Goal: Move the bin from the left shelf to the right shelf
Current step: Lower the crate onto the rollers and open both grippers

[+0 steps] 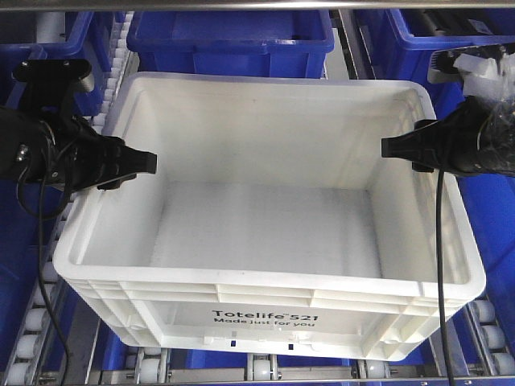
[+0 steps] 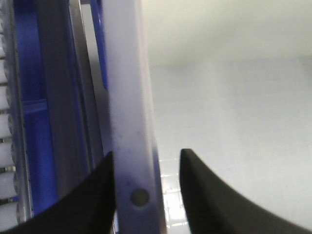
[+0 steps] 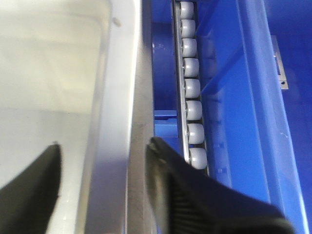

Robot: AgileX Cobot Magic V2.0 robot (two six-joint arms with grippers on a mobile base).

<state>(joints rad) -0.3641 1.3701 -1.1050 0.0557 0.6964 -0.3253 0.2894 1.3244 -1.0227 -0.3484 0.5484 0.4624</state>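
Note:
The white bin (image 1: 265, 233), printed "Totelife 521", sits in the middle of the front view on a roller lane of small white wheels (image 1: 261, 371), which by its look is the right shelf. My left gripper (image 1: 149, 165) is at the bin's left wall. In the left wrist view this gripper (image 2: 146, 152) straddles the rim (image 2: 129, 97), open, with a gap on the inner side. My right gripper (image 1: 386, 149) is at the right wall. Seen from the right wrist, it (image 3: 103, 144) straddles the rim (image 3: 119, 73), also open, with its outer finger just clear of the rim edge.
Blue plastic bins stand behind (image 1: 233, 36), at the left (image 1: 16, 241) and at the right (image 1: 491, 241) of the white one. A rail of white wheels (image 3: 191, 87) runs close beside the bin's right wall. A steel bar (image 1: 257, 4) crosses overhead.

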